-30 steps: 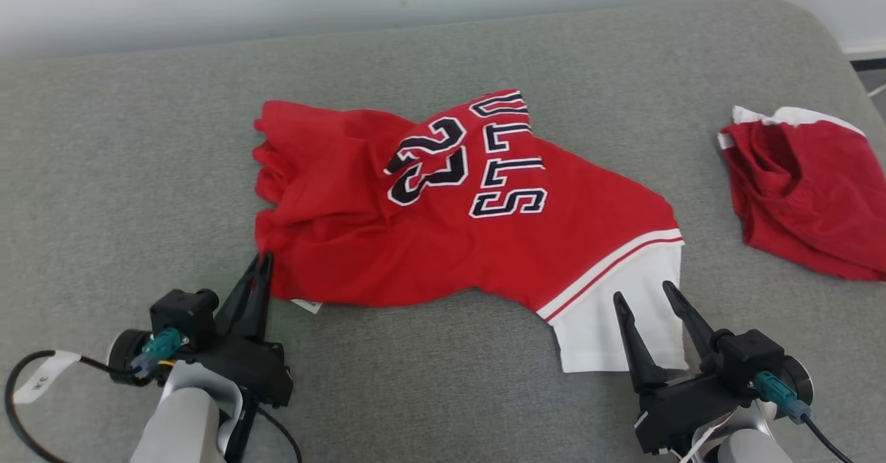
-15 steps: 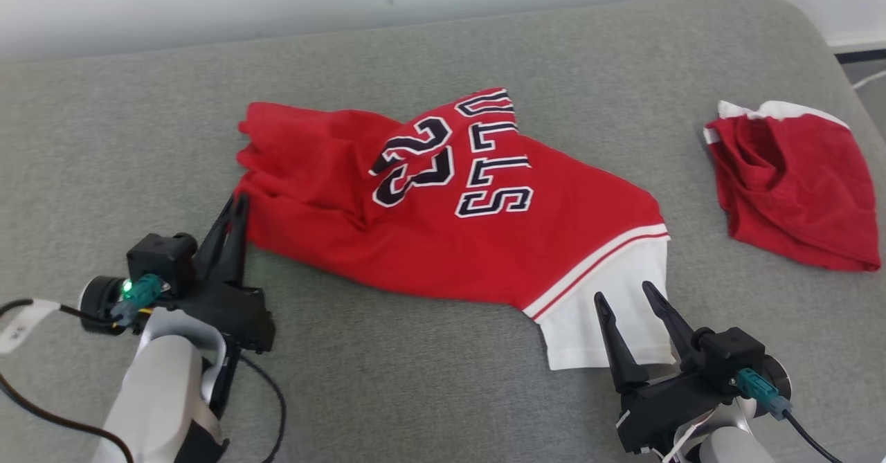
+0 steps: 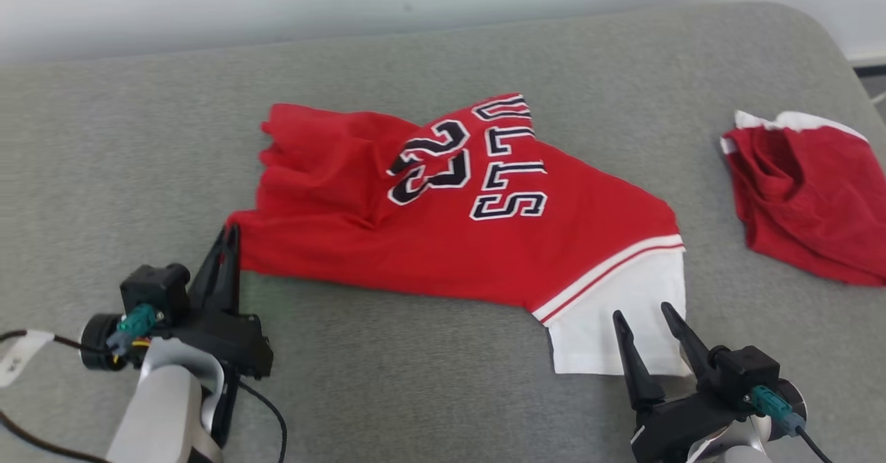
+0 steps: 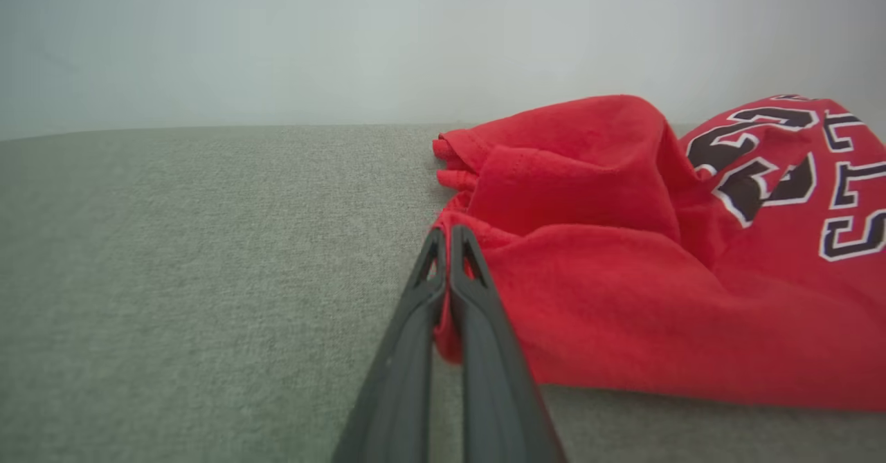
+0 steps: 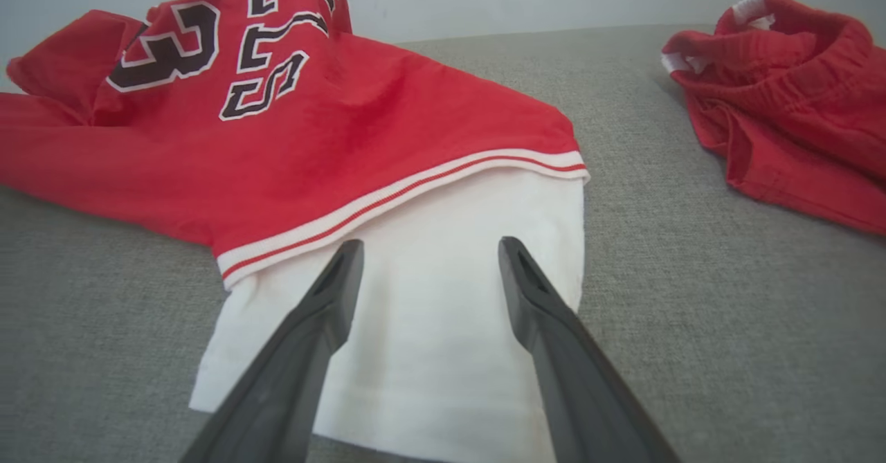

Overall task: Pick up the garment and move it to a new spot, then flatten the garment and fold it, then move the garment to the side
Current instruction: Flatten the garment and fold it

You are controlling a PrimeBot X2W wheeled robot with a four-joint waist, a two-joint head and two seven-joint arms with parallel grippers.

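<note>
Overhead, the left gripper (image 3: 230, 232) is pinched shut on a corner of the red jersey (image 3: 443, 241), which lies on the grey cushion (image 3: 415, 380). The right gripper (image 3: 640, 314) gapes wide over the white sleeve (image 3: 595, 324). Left wrist: fingers clamp red cloth. Right wrist: fingers spread over the sleeve, holding nothing.

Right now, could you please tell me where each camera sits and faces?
Head: looks down on the red cloth jersey on the grey fabric surface; left tool, right tool show.
Left wrist: low, along its shut tool pinching the jersey's edge.
Right wrist: low, along its open tool over the white sleeve.
All share the jersey.
</note>
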